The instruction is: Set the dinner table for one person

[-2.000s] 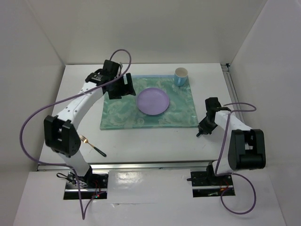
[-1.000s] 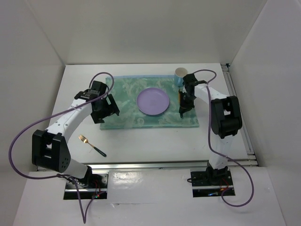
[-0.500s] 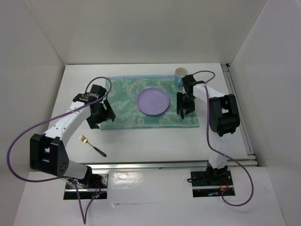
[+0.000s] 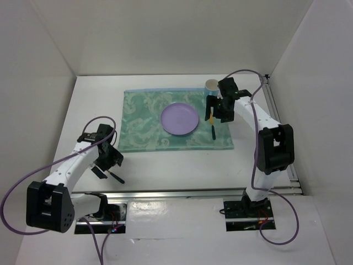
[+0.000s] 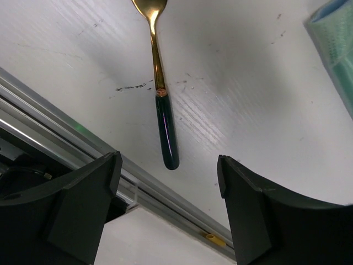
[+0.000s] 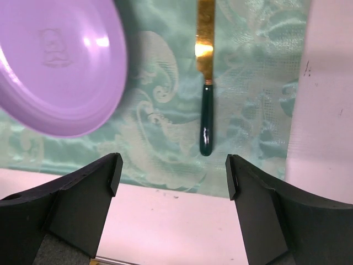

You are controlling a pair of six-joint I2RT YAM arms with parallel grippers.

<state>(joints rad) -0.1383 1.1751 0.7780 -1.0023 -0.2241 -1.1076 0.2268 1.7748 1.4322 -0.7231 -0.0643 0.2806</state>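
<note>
the large flat white rectangular table (image 4: 165, 160) spans the whole floor of the white-walled cell, with both arm bases at its near edge. a green patterned cloth placemat (image 4: 143, 118) lies on it toward the far edge, roughly centred between left and right. on the placemat sits a round lilac plate (image 4: 180, 118). just to the plate's right lies a knife with a gold blade and dark green handle (image 6: 205, 99), its blade pointing at the far edge. a pale blue cup (image 4: 212, 85) stands upright at the placemat's far right corner. the right pincer (image 6: 172, 165) hovers above the knife, jaws spread wide and gripping nothing. toward the near left corner, on bare table, lies a gold utensil with a dark green handle (image 5: 162, 110), its head cut off in the wrist view. the left pincer (image 5: 168, 160) hangs over it, jaws wide apart and empty.
</note>
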